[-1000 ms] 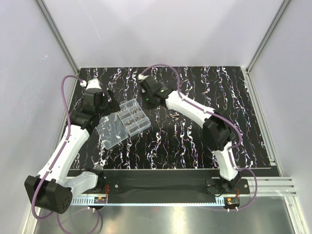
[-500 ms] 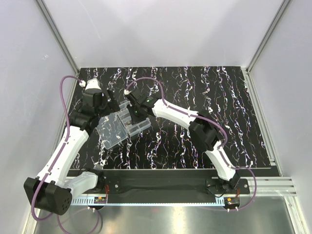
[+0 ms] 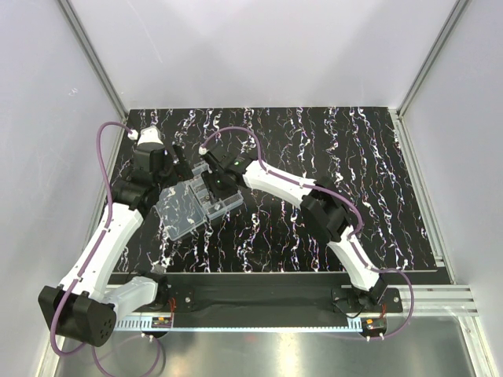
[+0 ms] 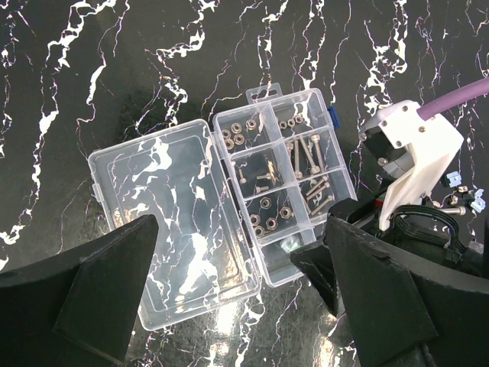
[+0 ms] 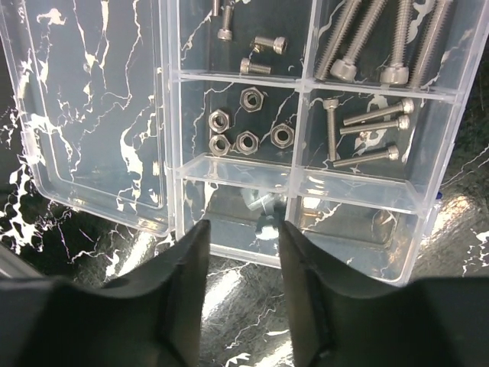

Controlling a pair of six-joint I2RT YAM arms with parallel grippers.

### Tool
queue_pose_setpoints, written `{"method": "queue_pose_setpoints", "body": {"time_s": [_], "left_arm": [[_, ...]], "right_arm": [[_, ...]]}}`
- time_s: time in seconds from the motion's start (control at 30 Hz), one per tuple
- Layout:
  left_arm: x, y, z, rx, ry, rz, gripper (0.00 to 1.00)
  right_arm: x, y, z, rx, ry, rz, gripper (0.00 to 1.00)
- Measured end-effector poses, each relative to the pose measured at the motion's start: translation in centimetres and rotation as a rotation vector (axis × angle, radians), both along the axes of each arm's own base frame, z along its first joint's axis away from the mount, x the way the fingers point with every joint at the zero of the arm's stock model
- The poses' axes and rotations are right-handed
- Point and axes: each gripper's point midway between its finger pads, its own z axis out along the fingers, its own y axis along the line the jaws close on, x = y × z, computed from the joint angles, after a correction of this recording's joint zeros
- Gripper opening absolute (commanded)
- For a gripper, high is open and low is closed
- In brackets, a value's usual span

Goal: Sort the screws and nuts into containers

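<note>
Your right gripper [image 5: 241, 238]: spread, pinching nothing, over the organiser box [image 4: 263, 94] | your left gripper [image 4: 239, 256]: spread wide above it

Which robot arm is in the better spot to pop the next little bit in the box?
Probably the right. The right gripper hangs close over the compartments of the box, its fingers parted. The left gripper, wide open and empty, hovers higher up.

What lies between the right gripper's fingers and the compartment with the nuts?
One end compartment holding a small silvery piece, shown in the right wrist view.
</note>
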Motion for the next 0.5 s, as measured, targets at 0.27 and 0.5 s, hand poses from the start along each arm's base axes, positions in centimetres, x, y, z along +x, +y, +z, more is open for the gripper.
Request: {"method": "queue_pose_setpoints", "body": {"time_s": [0.27, 0.5], "left_arm": [[0.0, 0.0, 0.0, 0.0, 0.0, 0.0, 0.99], [0.0, 0.0, 0.0, 0.0, 0.0, 0.0, 0.99]], "right_arm": [[0.2, -0.3, 0.1, -0.011, -0.008, -0.008, 0.58], [5.2, -5.5, 1.3, -0.039, -0.047, -0.177, 0.58]]}}
